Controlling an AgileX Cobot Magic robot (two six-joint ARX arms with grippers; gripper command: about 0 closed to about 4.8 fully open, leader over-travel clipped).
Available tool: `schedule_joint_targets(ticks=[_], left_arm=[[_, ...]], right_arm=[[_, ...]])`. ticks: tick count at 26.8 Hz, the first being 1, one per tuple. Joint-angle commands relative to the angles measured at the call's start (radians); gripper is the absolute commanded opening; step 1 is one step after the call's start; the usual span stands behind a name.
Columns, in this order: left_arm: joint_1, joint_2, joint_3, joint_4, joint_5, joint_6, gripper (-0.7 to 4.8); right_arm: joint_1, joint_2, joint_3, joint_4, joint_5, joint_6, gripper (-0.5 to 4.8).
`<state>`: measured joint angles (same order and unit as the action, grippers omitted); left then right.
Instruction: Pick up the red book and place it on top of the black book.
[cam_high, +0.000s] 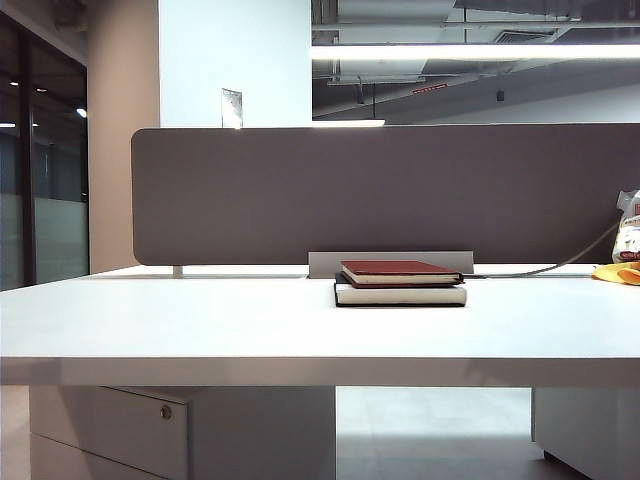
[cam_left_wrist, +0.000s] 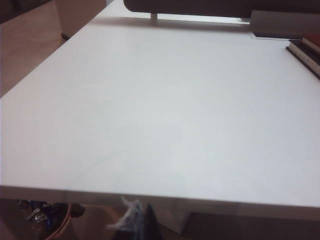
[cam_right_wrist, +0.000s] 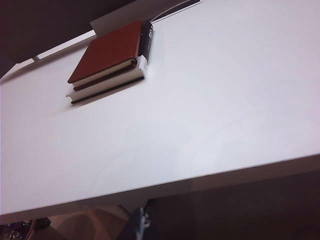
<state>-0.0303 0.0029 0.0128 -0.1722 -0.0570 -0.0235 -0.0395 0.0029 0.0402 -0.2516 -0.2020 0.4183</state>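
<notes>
Both grippers sit back at the near edge of the white table (cam_high: 200, 320), away from the books, with fingers pressed together and nothing between them: the left gripper (cam_left_wrist: 137, 220) shows only as a dark tip below the table edge in the left wrist view, and the right gripper (cam_right_wrist: 140, 222) likewise as a dark tip under the edge in the right wrist view. Neither appears in the exterior view. Toward the far side of the table, just in front of the grey partition (cam_high: 380, 190), the red book (cam_high: 398, 271) lies flat on top of the black book (cam_high: 400, 295), its cover up and cream page edges showing, slightly offset on the thicker white page block beneath.
</notes>
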Motion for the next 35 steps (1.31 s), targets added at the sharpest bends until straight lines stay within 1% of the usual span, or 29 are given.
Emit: schedule_joint_targets(ticks=[1,15,19,21,25,30,35], left_arm=[[-0.002,0.0,-0.006,-0.009,-0.008,-0.003,-0.06],[-0.002,0.0,-0.006,-0.009,-0.008,-0.003,-0.06],[-0.002,0.0,-0.006,-0.009,-0.008,-0.003,-0.06],[-0.002,0.0,-0.006,-0.009,-0.008,-0.003,-0.06],[-0.002,0.0,-0.006,-0.009,-0.008,-0.003,-0.06],[-0.002,0.0,-0.006,-0.009,-0.007,-0.003,-0.06],[-0.002,0.0,-0.006,-0.009,-0.008,-0.003,-0.06]], right_arm=[[0.001,0.0,0.0,0.017,0.001,0.0,-0.05],[0.0,0.0,0.0,0.016,0.002,-0.004,-0.05],[0.0,0.0,-0.002,0.049,0.051,-0.088,-0.05],[0.0,0.0,-0.003,0.104,0.08,-0.145,-0.05],[0.001,0.0,-0.026,0.23,0.077,-0.243,-0.05],[0.0,0.0,-0.035,0.229,0.069,-0.294,-0.05],[0.0,0.0,-0.035,0.212,0.07,-0.384,-0.05]])
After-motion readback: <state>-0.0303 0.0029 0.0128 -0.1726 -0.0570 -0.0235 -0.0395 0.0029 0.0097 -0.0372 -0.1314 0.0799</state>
